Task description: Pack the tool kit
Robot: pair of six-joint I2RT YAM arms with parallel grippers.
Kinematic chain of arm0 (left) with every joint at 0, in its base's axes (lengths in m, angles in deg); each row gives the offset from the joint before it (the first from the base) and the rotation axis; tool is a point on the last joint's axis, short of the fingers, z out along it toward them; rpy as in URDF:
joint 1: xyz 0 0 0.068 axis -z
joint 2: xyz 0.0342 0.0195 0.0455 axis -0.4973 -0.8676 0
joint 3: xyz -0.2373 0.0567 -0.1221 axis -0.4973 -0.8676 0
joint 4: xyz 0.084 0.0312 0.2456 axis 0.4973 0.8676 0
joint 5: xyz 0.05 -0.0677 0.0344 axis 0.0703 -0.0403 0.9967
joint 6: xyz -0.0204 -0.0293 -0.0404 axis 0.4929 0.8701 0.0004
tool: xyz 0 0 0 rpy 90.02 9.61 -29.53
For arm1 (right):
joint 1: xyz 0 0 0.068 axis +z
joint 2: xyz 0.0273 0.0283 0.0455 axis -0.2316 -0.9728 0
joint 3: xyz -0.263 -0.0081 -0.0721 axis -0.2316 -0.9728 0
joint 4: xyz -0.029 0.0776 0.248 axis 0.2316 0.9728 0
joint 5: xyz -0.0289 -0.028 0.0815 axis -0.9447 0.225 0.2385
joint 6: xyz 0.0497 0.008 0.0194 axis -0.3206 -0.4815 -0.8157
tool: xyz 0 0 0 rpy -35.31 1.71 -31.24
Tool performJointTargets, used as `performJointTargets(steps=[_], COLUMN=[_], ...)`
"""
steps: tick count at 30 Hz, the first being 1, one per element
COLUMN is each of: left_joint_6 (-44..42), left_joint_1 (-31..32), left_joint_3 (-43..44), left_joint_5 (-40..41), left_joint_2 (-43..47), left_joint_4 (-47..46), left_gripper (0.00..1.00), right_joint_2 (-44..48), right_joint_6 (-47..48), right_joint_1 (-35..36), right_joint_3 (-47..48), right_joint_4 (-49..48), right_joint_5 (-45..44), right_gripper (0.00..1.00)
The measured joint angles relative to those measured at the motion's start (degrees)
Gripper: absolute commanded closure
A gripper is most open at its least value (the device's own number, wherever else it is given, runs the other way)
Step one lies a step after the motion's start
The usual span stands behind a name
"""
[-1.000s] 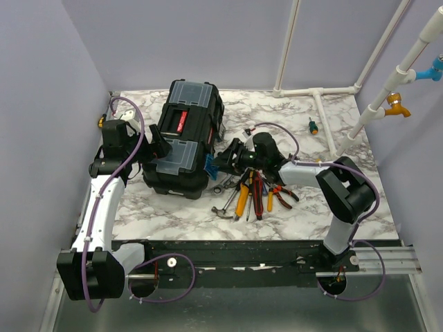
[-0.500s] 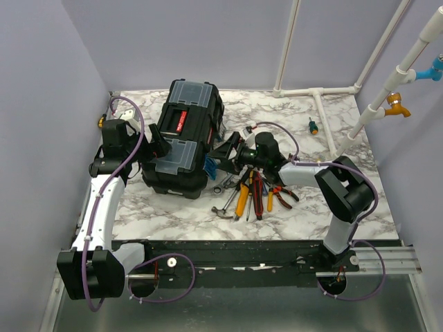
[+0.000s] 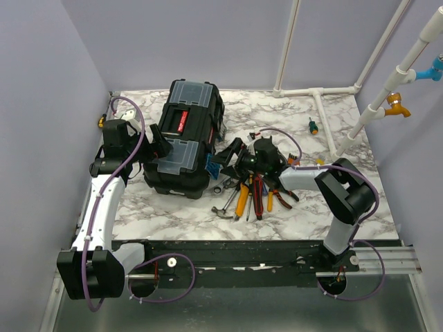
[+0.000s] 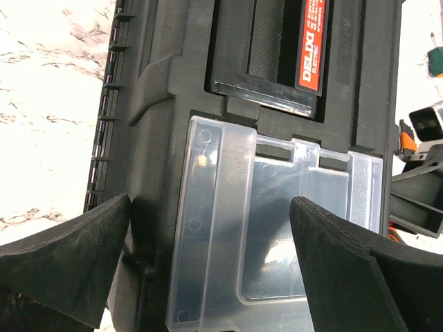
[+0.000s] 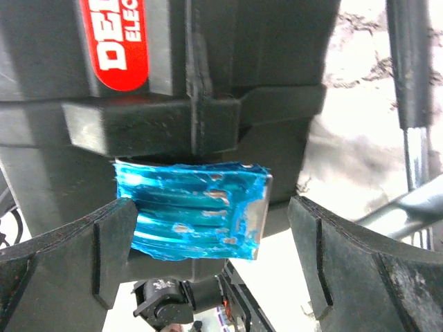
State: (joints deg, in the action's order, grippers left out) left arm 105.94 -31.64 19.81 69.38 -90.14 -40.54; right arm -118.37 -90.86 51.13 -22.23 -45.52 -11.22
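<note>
The left gripper (image 4: 211,204) hangs over the near end of the black toolbox (image 3: 181,138), its jaws spread wide and holding nothing. Directly below it, between the two fingers (image 4: 66,266), lies the clear organiser lid (image 4: 277,228) set into the top of the box. Ahead of the fingertips is the recessed handle with a red label (image 4: 315,41). The lid of the toolbox is down.

The right gripper (image 5: 211,207) points at the side of the toolbox from the opposite side, and its jaws are also apart. Between them sits a translucent blue case (image 5: 190,218), pressed up against the toolbox wall just under a black latch block (image 5: 208,121). The case lies right beside one finger (image 5: 66,266). An open gap separates it from the other finger, so the gripper is not clamped on it. Whether the first finger actually touches the case cannot be told.

Behind the right gripper, under its wrist and forearm, a cluster of hand tools (image 3: 250,194) lies loose on the marble desk (image 3: 173,211). It includes a hammer (image 3: 225,207), yellow- and red-handled tools and orange-handled pliers (image 3: 280,197). A small screwdriver (image 3: 313,126) lies alone, well apart from both grippers, beyond the right arm.
</note>
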Motion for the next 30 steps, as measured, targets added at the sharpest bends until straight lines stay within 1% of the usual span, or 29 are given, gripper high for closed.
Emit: performJointTargets(steps=[4, 11, 12, 14, 16, 17, 18, 19, 22, 23, 26, 28, 30], left_joint_6=[0.15, 0.15, 0.17, 0.17, 0.17, 0.11, 0.11, -0.15, -0.52, -0.61, -0.39, -0.22, -0.39], left_joint_1=[0.15, 0.17, 0.17, 0.17, 0.17, 0.17, 0.17, 0.07, -0.04, -0.22, -0.92, -1.11, -1.11], left_joint_3=[0.00, 0.00, 0.00, 0.00, 0.00, 0.00, 0.00, 0.00, 0.00, 0.00, 0.04, 0.04, 0.04], left_joint_5=[-0.33, -0.52, -0.52, -0.52, -0.52, -0.48, -0.44, -0.02, 0.50, 0.87, 2.27, 2.64, 2.75], left_joint_2=[0.00, 0.00, 0.00, 0.00, 0.00, 0.00, 0.00, 0.00, 0.00, -0.02, 0.02, 0.02, 0.02], left_joint_4=[0.11, 0.17, 0.17, 0.17, 0.17, 0.15, 0.11, -0.09, -0.24, -0.44, -1.49, -1.75, -1.84], left_gripper=[0.02, 0.02, 0.02, 0.02, 0.02, 0.02, 0.02, 0.02, 0.02, 0.02, 0.02, 0.02, 0.02], right_joint_2=[-0.09, -2.82, -3.08, -3.63, -4.04, -4.20, -4.26, -4.33, -4.35, -4.39, -4.85, -4.94, -5.40], right_joint_6=[-0.74, -4.17, -4.55, -5.09, -5.60, -6.19, -6.67, -7.34, -8.07, -8.50, -9.64, -9.97, -10.05], right_joint_1=[0.15, 0.59, 0.66, 0.70, 0.68, 0.50, 0.26, -0.04, -0.28, -0.44, -0.83, -0.83, -0.83], right_joint_3=[-1.84, -2.40, -2.40, -2.40, -2.56, -2.91, -3.37, -3.78, -4.11, -4.33, -4.52, -4.52, -4.48], right_joint_4=[-1.49, -10.49, -11.06, -12.11, -12.79, -13.05, -13.51, -14.05, -15.58, -16.09, -18.62, -19.12, -19.08], right_joint_5=[-0.20, 2.05, 2.25, 2.60, 2.78, 2.73, 2.95, 3.26, 3.85, 4.11, 5.29, 5.79, 6.29], right_gripper=[0.00, 0.00, 0.02, 0.18, 0.43, 0.48, 0.50, 0.55, 0.89, 0.95, 0.96, 0.99, 0.99])
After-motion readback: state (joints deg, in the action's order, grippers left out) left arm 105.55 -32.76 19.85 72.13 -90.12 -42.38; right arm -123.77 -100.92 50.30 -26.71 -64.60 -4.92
